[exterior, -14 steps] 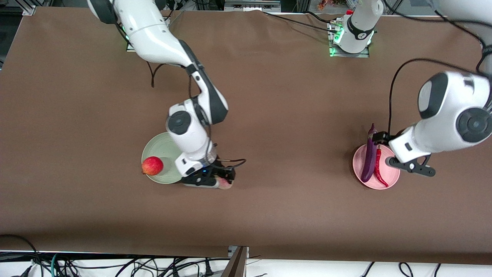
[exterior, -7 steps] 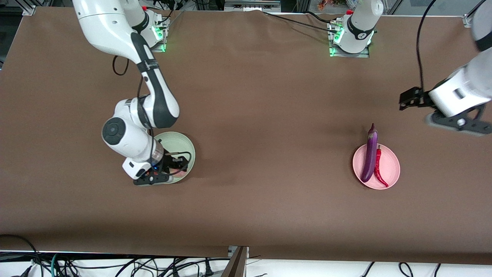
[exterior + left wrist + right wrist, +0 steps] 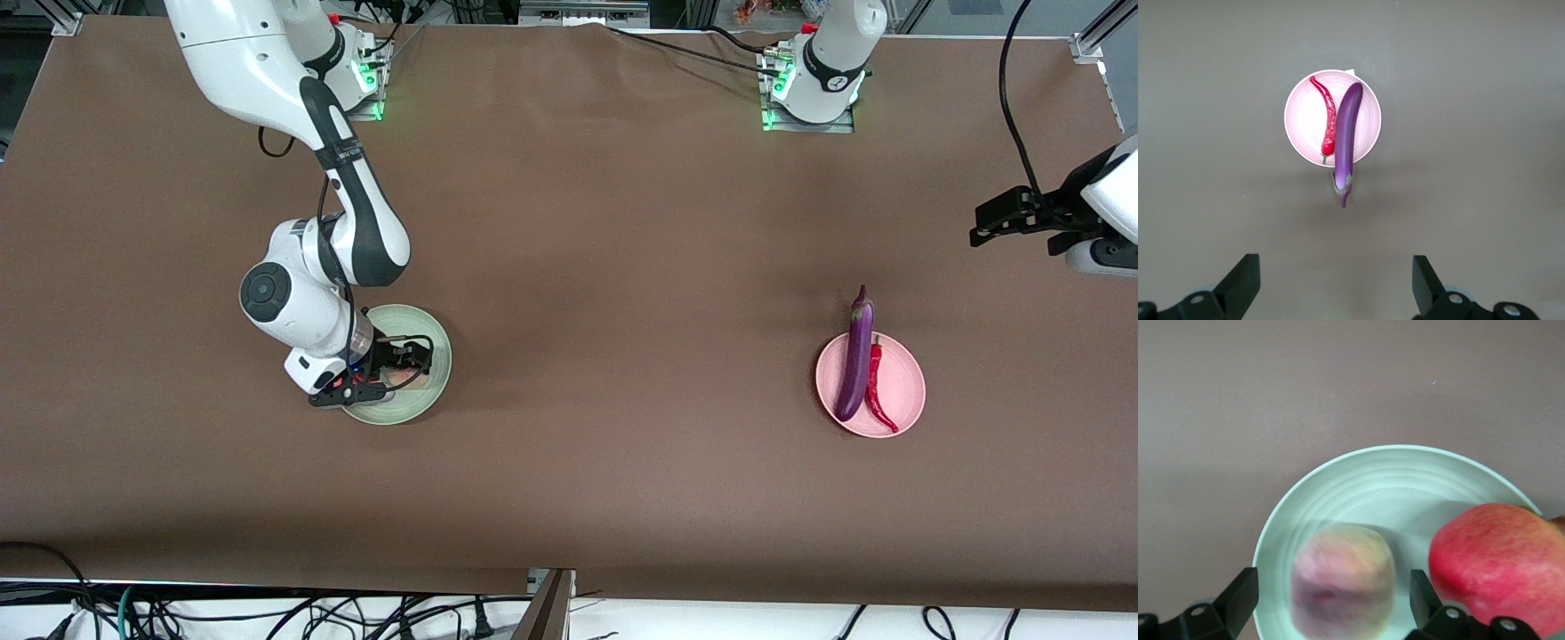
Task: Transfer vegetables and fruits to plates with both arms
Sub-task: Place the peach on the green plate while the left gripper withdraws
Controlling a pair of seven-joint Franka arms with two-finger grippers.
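The right arm (image 3: 356, 213) bends down from its base, its right gripper (image 3: 404, 360) low with fingers (image 3: 1238, 597) spread wide apart. The left arm (image 3: 1116, 191) is raised at its end of the surface, its left gripper (image 3: 996, 222) high and its fingers (image 3: 1241, 280) spread wide.

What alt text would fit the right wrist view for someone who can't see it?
The open right gripper hangs over a pale green plate holding a blurred tan fruit with a pink blush and a round red pomegranate-like fruit beside it, on a brown table.
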